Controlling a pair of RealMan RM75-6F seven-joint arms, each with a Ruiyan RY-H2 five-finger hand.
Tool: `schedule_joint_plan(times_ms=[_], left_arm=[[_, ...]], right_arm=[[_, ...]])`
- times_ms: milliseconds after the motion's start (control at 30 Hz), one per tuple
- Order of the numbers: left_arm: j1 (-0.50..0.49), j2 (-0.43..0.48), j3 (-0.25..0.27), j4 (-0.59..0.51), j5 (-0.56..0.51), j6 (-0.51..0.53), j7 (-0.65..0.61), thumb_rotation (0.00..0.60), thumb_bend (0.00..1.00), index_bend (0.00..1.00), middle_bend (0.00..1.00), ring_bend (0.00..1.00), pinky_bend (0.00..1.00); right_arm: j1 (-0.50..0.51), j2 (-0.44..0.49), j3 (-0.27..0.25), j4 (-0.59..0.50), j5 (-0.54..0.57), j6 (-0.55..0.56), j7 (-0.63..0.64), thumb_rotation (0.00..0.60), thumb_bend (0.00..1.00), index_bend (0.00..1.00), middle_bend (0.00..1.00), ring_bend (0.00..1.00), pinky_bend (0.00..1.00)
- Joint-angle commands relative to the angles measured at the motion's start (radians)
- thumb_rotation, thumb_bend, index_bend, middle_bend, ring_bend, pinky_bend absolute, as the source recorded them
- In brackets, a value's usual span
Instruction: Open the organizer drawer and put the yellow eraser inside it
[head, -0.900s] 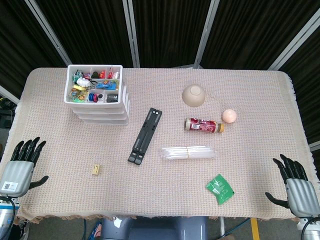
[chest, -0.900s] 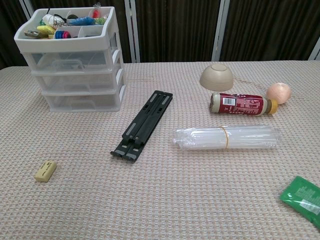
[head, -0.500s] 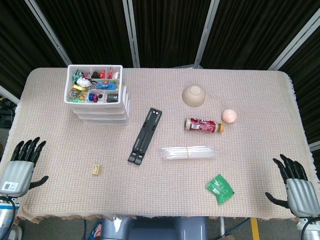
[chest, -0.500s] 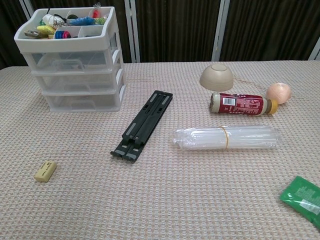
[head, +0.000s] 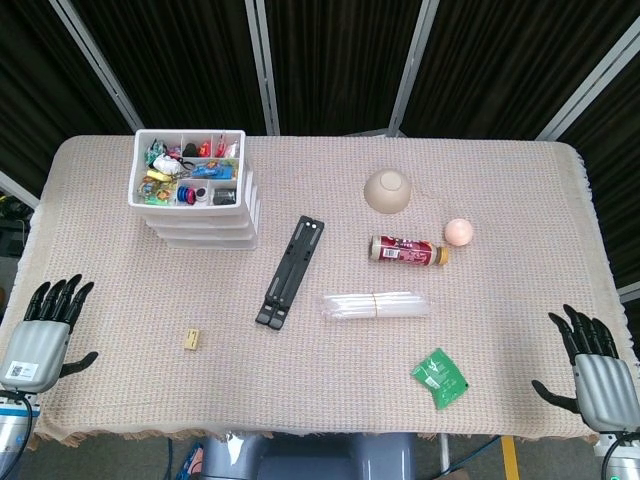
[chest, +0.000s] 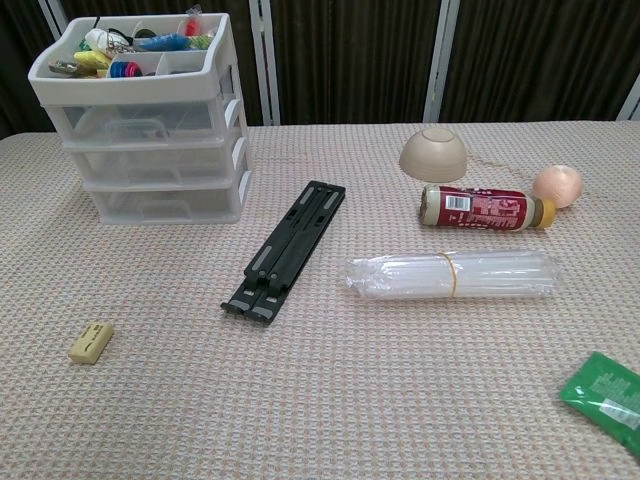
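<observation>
- The left hand (head: 40, 340) hovers over the near left corner of the woven beige surface (head: 520, 200), fingers (head: 58, 296) spread and released, holding nothing; it is the hand nearer both the eraser and the drawers, so it looks the likelier one to start the work.
- The right hand (head: 598, 375) hovers over the near right corner, likewise released with fingers apart, well away from every task thing; parked there, it leaves the middle free.
- The small yellow block eraser (chest: 90, 341) lies flat and alone toward the near left, touching nothing, so it can probably be picked up without nudging neighbours.
- A green foil packet (chest: 610, 392) lies near the right edge.
- A bundle of clear plastic tubes bound by a yellow band (chest: 450, 275) and a black folded stand (chest: 285, 250) occupy the middle; the stand lies to the right of both the eraser and the organizer.
- Further back are a red-labelled bottle on its side (chest: 485, 208), a peach ball (chest: 557, 185) and an upturned tan bowl (chest: 433, 152).
- The white plastic three-drawer organizer (chest: 155, 130) stands at the far left, its top tray full of small items and all drawers pushed in, fronts facing the robot; none has been opened yet, so the task is at its beginning.
</observation>
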Motion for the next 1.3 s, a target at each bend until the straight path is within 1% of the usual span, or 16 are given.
schedule_joint_plan(times_ms=[33, 133, 167, 233, 267, 300, 367, 400, 500, 567, 667, 767, 867, 967, 1167, 1300], left_arm=[[-0.001, -0.002, 0.0, 0.0, 0.002, 0.001, 0.004, 0.6, 0.15, 0.04, 0.0, 0.0, 0.0], [-0.001, -0.005, 0.0, -0.003, 0.002, 0.001, 0.001, 0.6, 0.2, 0.03, 0.0, 0.0, 0.02], [-0.001, -0.006, -0.002, -0.007, -0.001, 0.001, -0.005, 0.6, 0.26, 0.02, 0.02, 0.03, 0.07], [-0.004, -0.009, -0.013, -0.023, -0.008, 0.003, -0.031, 0.6, 0.38, 0.02, 0.2, 0.22, 0.26], [-0.007, -0.012, -0.019, -0.026, -0.011, 0.003, -0.04, 0.6, 0.44, 0.02, 0.38, 0.39, 0.38], [-0.012, -0.015, -0.027, -0.031, -0.016, 0.002, -0.051, 0.6, 0.48, 0.03, 0.54, 0.54, 0.48], [-0.028, -0.021, -0.045, -0.059, -0.055, -0.035, -0.099, 0.6, 0.51, 0.03, 0.71, 0.68, 0.57], [-0.039, -0.021, -0.059, -0.087, -0.098, -0.069, -0.134, 0.6, 0.53, 0.03, 0.77, 0.73, 0.6], [-0.071, -0.021, -0.095, -0.15, -0.213, -0.16, -0.201, 0.6, 0.57, 0.02, 0.87, 0.81, 0.66], [-0.1, -0.027, -0.128, -0.184, -0.307, -0.229, -0.241, 0.6, 0.58, 0.01, 0.9, 0.84, 0.7], [-0.137, -0.033, -0.163, -0.217, -0.428, -0.319, -0.28, 0.6, 0.65, 0.0, 0.93, 0.87, 0.73], [-0.2, -0.05, -0.233, -0.249, -0.635, -0.423, -0.327, 0.6, 0.75, 0.0, 0.94, 0.88, 0.74], [-0.246, -0.07, -0.274, -0.243, -0.75, -0.46, -0.328, 0.6, 0.81, 0.0, 0.95, 0.89, 0.75], [-0.318, -0.106, -0.314, -0.211, -0.885, -0.484, -0.298, 0.6, 0.84, 0.0, 0.95, 0.89, 0.75], [-0.421, -0.163, -0.349, -0.142, -1.065, -0.534, -0.262, 0.6, 0.85, 0.0, 0.95, 0.89, 0.75], [-0.468, -0.198, -0.362, -0.097, -1.138, -0.567, -0.258, 0.6, 0.85, 0.0, 0.95, 0.89, 0.75]], right_arm=[[-0.002, 0.003, 0.002, 0.0, 0.004, 0.002, 0.007, 0.6, 0.06, 0.1, 0.0, 0.0, 0.0], [-0.003, 0.005, 0.001, -0.001, 0.0, 0.003, 0.009, 0.6, 0.06, 0.1, 0.0, 0.0, 0.0], [-0.002, 0.005, -0.001, -0.002, -0.003, 0.003, 0.009, 0.6, 0.06, 0.1, 0.0, 0.0, 0.0], [-0.003, 0.004, -0.003, -0.002, -0.007, 0.004, 0.006, 0.6, 0.06, 0.1, 0.0, 0.0, 0.0], [-0.003, 0.004, -0.003, -0.002, -0.008, 0.005, 0.005, 0.6, 0.06, 0.1, 0.0, 0.0, 0.0], [-0.003, 0.004, -0.003, -0.002, -0.008, 0.005, 0.005, 0.6, 0.06, 0.1, 0.0, 0.0, 0.0], [-0.004, 0.005, -0.004, -0.003, -0.008, 0.004, 0.006, 0.6, 0.06, 0.1, 0.0, 0.0, 0.0], [-0.004, 0.006, -0.005, -0.004, -0.008, 0.003, 0.008, 0.6, 0.06, 0.1, 0.0, 0.0, 0.0], [-0.004, 0.008, -0.007, -0.005, -0.009, 0.0, 0.011, 0.6, 0.06, 0.1, 0.0, 0.0, 0.0], [-0.004, 0.009, -0.007, -0.005, -0.008, -0.001, 0.013, 0.6, 0.06, 0.1, 0.0, 0.0, 0.0], [-0.004, 0.01, -0.007, -0.006, -0.006, -0.003, 0.015, 0.6, 0.06, 0.1, 0.0, 0.0, 0.0], [-0.002, 0.012, -0.008, -0.008, -0.005, -0.007, 0.018, 0.6, 0.06, 0.1, 0.0, 0.0, 0.0], [-0.002, 0.013, -0.009, -0.009, -0.004, -0.011, 0.02, 0.6, 0.06, 0.1, 0.0, 0.0, 0.0], [-0.001, 0.015, -0.009, -0.011, 0.0, -0.015, 0.027, 0.6, 0.06, 0.11, 0.0, 0.0, 0.0], [0.002, 0.017, -0.008, -0.01, 0.004, -0.023, 0.036, 0.6, 0.06, 0.11, 0.0, 0.0, 0.0], [0.003, 0.018, -0.007, -0.012, 0.008, -0.026, 0.042, 0.6, 0.06, 0.11, 0.0, 0.0, 0.0]])
